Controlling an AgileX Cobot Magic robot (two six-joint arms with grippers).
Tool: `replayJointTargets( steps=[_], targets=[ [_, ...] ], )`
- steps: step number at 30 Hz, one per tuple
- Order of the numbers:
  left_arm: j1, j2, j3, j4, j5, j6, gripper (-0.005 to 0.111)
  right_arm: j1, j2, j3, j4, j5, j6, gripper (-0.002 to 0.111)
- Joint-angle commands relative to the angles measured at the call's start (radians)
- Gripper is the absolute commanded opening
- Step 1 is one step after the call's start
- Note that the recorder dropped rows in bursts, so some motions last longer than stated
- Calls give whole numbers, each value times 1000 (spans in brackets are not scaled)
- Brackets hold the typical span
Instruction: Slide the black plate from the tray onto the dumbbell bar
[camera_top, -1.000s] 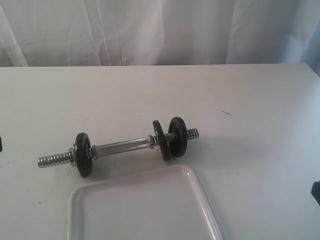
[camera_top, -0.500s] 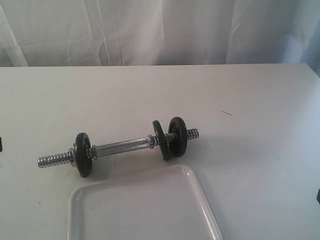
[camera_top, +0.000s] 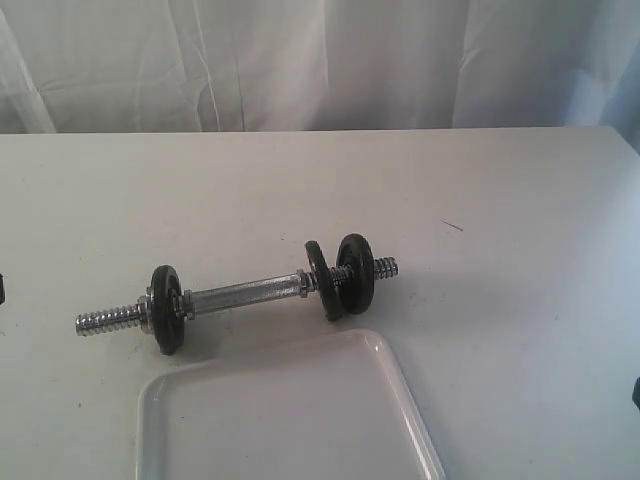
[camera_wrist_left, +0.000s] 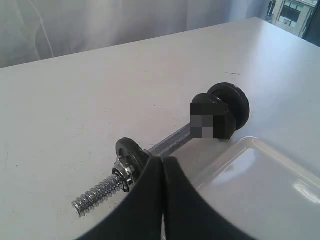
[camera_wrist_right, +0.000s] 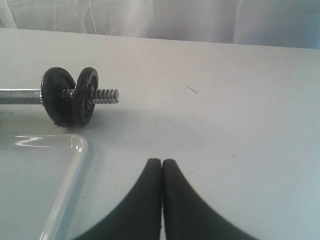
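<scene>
The chrome dumbbell bar (camera_top: 245, 295) lies on the white table behind the tray (camera_top: 405, 400), whose visible part holds nothing. Three black discs sit on the bar. The black plate (camera_top: 356, 273) is the outermost disc on the bar's right threaded end, beside a second disc (camera_top: 320, 280); a third disc (camera_top: 167, 308) sits near the left end. In the right wrist view the black plate (camera_wrist_right: 85, 96) stands apart from my right gripper (camera_wrist_right: 162, 161), which is shut and empty. My left gripper (camera_wrist_left: 164, 159) is shut and empty, well away from the bar's left disc (camera_wrist_left: 127, 149).
White curtains hang behind the table's far edge. The tray's rim (camera_wrist_left: 235, 150) runs close to the bar's right discs. Only dark slivers of the arms show at the exterior view's left and right edges.
The dark sliver of the right arm at the exterior view's right edge has shrunk, drawing farther out of the frame. The bar, discs and tray have not moved.
</scene>
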Motion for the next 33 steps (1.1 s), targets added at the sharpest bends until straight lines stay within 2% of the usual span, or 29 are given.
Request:
replayJointTargets(
  steps=[1,15,21,25,28,33],
  targets=[
    [2,-6,5,-4,0,-1,0,-4,-7,6,-1,-5,-10,0],
    [2,-6,53,-4,-24,1,0,-4,-7,6,-1,-4,-10,0],
    [2,-6,141,-4,-32,72,0,-4,-7,6,-1,-4,-10,0],
    [8,-6,211,-15,-91,83,0,-4,-7,6,-1,-4,-10,0],
    [54,-6,250,-35,-117,125,0,-4,-7,6,-1,-4,-10,0],
    [192,-6,308,-44,-144,138,0,-4,-7,6,-1,-4,-10,0]
  ],
)
